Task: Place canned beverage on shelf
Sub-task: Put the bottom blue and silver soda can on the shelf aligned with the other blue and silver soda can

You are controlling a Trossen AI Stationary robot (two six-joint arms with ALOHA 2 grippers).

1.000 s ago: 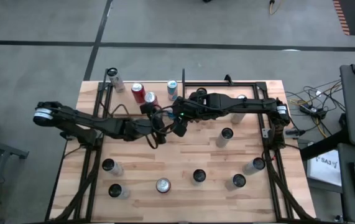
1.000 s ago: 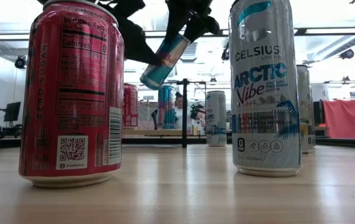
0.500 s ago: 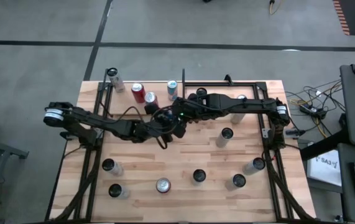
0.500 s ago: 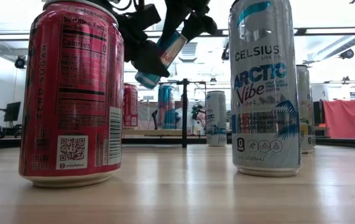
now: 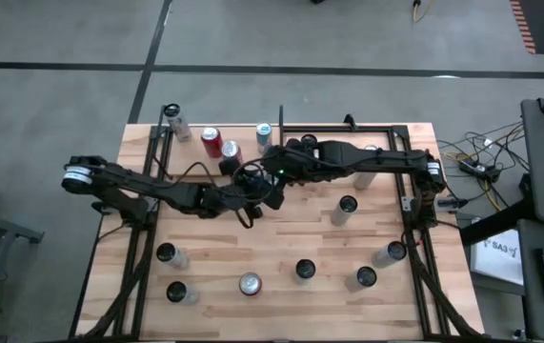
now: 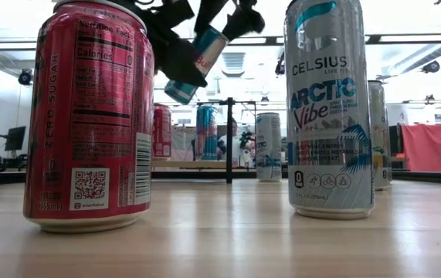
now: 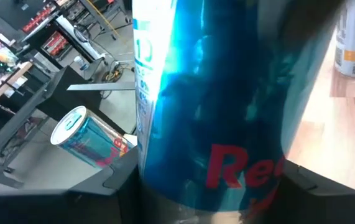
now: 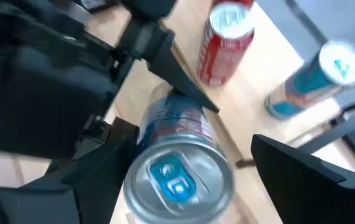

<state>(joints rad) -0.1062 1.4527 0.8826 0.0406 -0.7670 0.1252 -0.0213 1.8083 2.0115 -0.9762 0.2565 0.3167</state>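
Observation:
A blue canned beverage hangs tilted in the air over the table's far middle; its silver top faces the right wrist camera. My left gripper, coming from the table's left, is shut on it. My right gripper stands open around the can's top end, with a gap between one finger and the can. The shelf, a pale panel with thin black rods at the far left, carries two red cans and a blue one. My left gripper pinches the can's side wall about mid-length, one finger on each side. The fingers come nearly level from the table's left and lie across the can. The can is lifted clear and tilted, top end higher, toward my right gripper.
Several cans stand on the table's near half and right part. A bare black metal frame sits at the far right. A big red can and a pale Celsius can stand close to the low camera.
My left gripper has taken hold of the can's body. My right gripper's fingers have come off the can's top end and opened. The can stays in the air, tipped about as much as before.

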